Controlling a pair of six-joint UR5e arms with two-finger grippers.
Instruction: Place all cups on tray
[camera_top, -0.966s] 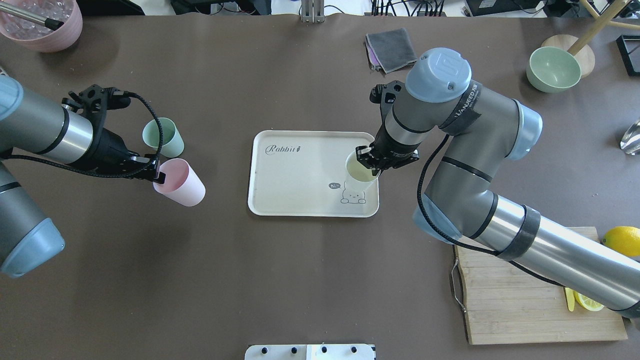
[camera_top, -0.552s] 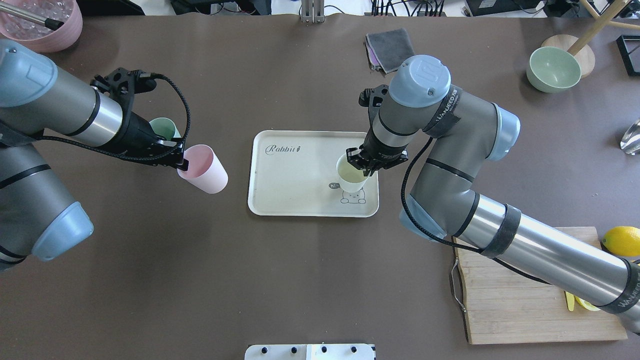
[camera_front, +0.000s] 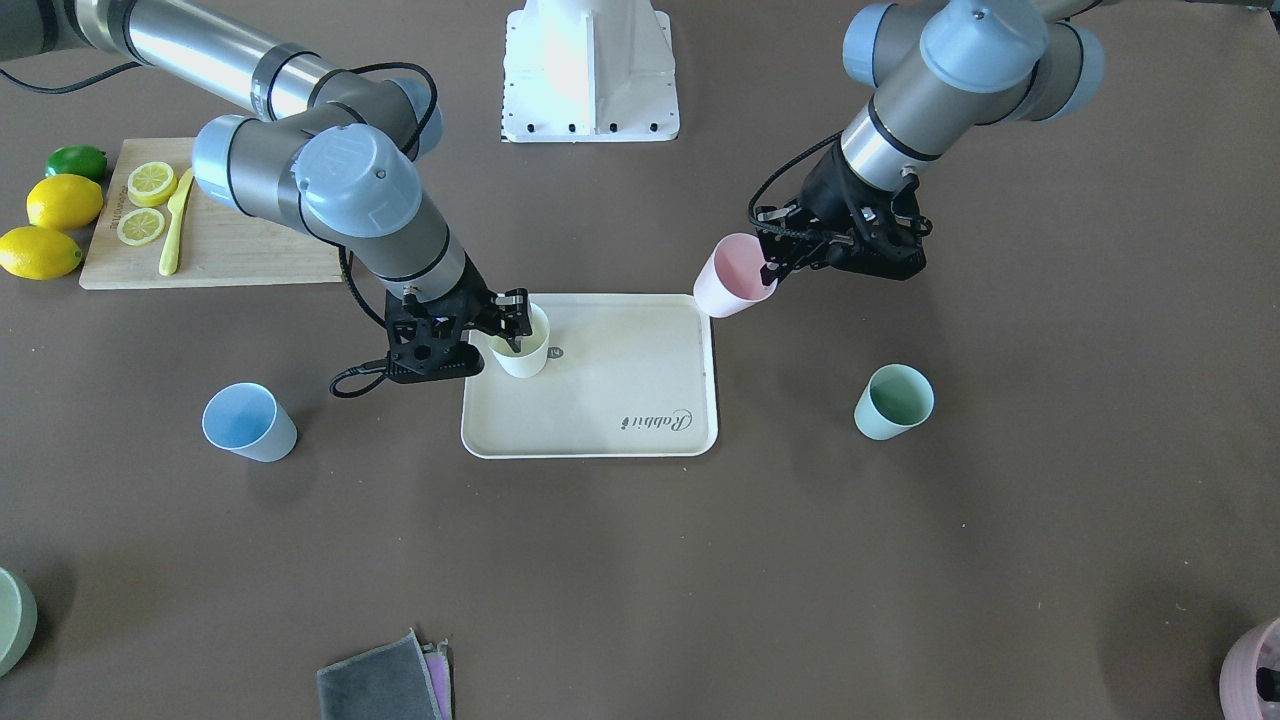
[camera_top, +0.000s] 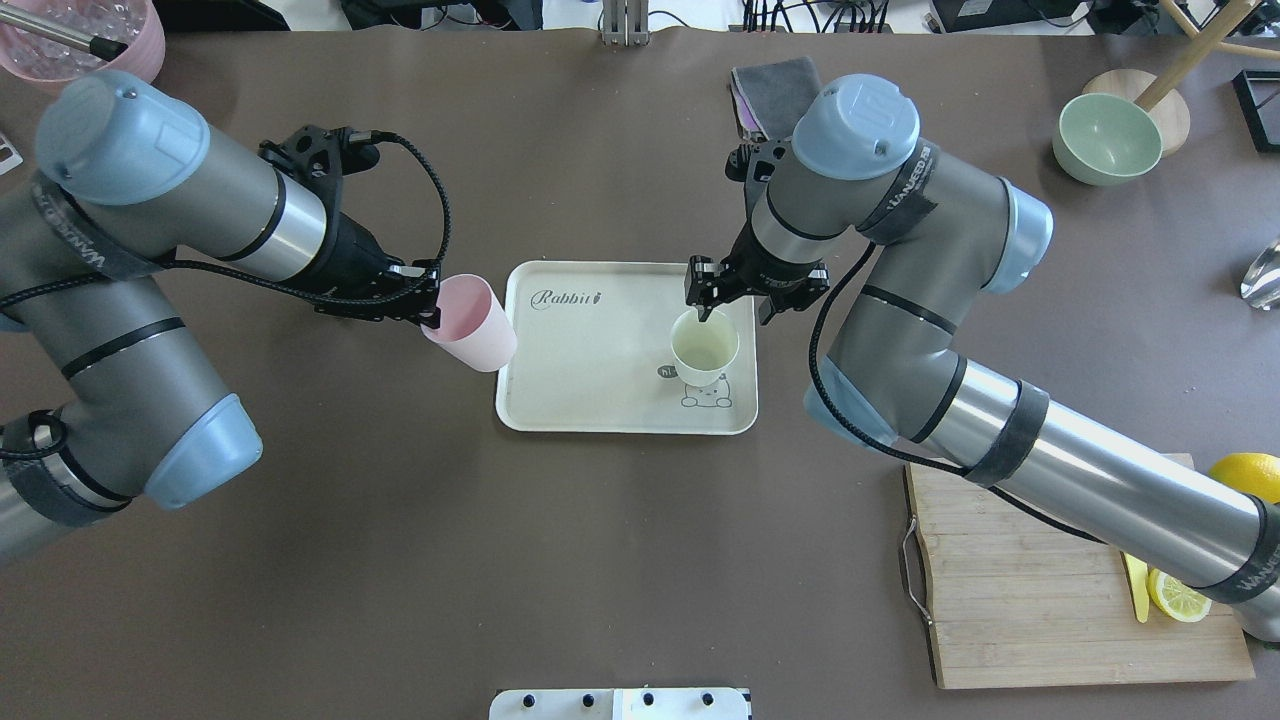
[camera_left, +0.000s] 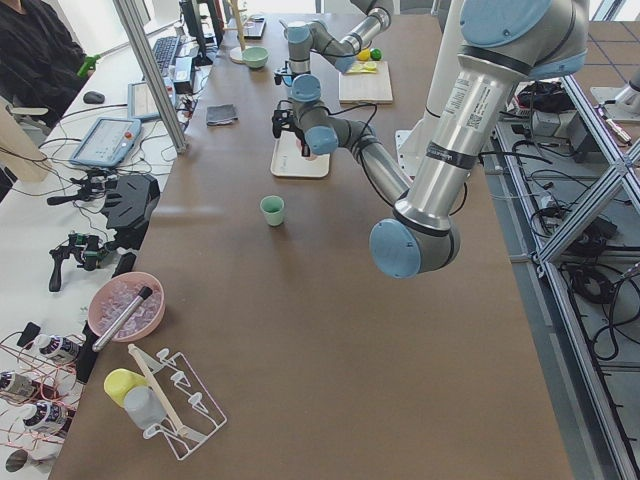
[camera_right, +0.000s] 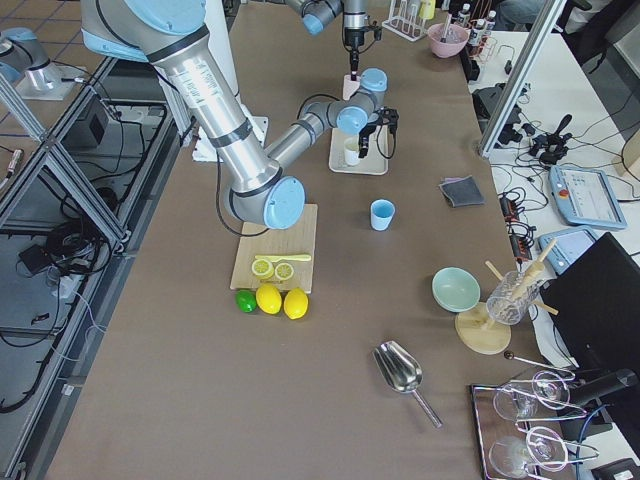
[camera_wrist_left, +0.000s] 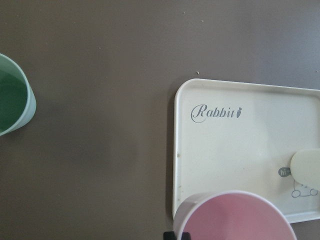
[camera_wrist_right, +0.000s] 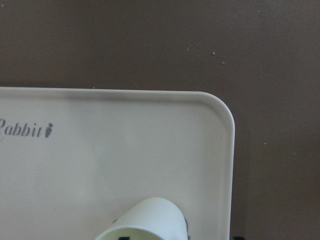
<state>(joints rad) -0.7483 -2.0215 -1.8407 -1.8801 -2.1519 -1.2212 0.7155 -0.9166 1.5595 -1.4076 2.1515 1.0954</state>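
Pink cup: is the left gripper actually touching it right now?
Touching. The exterior front-facing view shows the left gripper pinching the pink cup at its rim, holding it tilted.

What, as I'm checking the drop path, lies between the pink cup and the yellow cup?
Just bare tray between pink cup and yellow cup, seen in the overhead view.

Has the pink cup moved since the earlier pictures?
Yes. In the overhead view the pink cup moved right, toward the tray; it now overlaps the tray's left rim.
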